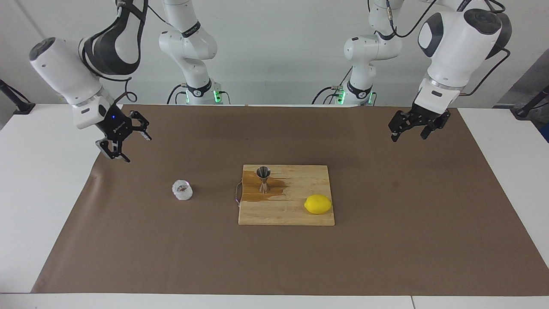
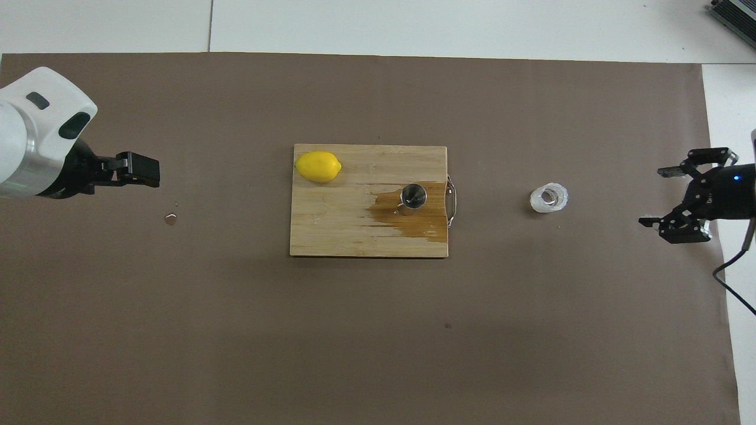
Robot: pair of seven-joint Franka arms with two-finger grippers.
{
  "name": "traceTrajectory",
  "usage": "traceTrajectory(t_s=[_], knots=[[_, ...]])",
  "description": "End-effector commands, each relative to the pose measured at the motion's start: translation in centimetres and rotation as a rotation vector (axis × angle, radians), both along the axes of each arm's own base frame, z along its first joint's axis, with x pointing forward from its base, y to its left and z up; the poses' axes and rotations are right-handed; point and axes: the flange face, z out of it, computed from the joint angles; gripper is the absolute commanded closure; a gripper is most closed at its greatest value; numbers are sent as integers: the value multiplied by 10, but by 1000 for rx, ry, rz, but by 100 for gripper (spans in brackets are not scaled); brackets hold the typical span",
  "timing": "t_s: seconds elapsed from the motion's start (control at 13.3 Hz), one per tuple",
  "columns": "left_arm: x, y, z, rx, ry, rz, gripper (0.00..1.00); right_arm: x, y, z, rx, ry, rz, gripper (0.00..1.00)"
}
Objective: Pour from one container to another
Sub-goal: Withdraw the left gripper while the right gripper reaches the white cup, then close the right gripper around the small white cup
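Wooden cutting board [image 1: 286, 214]: the landmark here; it lies flat on brown paper [image 1: 274, 266] that covers the middle of the white counter [image 1: 38, 180], with a metal loop handle at its edge toward the right arm's end.
Wet stain [image 2: 407, 221]: a dark brown patch on the cutting board, spread around the jigger's foot and out to the handle edge.
Jigger [image 1: 263, 179]: silver steel, hourglass shaped, standing upright on the cutting board in the stain, near the handle edge, its open cone facing up.
Lemon [image 1: 318, 204]: yellow, resting on the cutting board at the corner toward the left arm's end, farther from the robots than the jigger.
Glass cup [image 1: 182, 190]: clear and ribbed, on the brown paper off the cutting board, well apart from its handle edge toward the right arm's end; it stands upright.
Droplet [image 2: 170, 219]: a small shiny spot on the paper, well apart from the cutting board toward the left arm's end.
Right gripper [image 1: 123, 136]: in the air over the paper's edge, well apart from the cutting board and past the glass cup, fingers spread apart, holding nothing.
Left gripper [image 1: 415, 124]: in the air over the paper, well clear of the cutting board at the left arm's end, fingers apart, holding nothing.
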Motion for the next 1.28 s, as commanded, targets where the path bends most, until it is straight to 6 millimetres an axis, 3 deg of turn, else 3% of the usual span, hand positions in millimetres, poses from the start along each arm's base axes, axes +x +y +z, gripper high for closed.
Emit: traceTrajectory(t_s=[0.0,0.23,0.38,0.45,0.75,0.9,1.2], knots=[[-8,8,24,36,23,-69,0,31,-5,-59,66,-81,151,0],[-17,14,40,29,23,-65,0,40,6,-116,161,-90,221,0],[-19,17,38,28,31,-90,0,36,11,-165,275,-50,253,0],[-20,16,35,17,29,-93,0,35,14,-177,319,-49,256,0],[-17,36,42,-8,10,-107,0,31,17,-199,377,-40,275,0],[-15,50,46,-2,7,-158,0,33,19,-198,388,-56,272,0],[-18,49,40,-2,18,-158,0,40,27,-201,356,-87,257,0]])
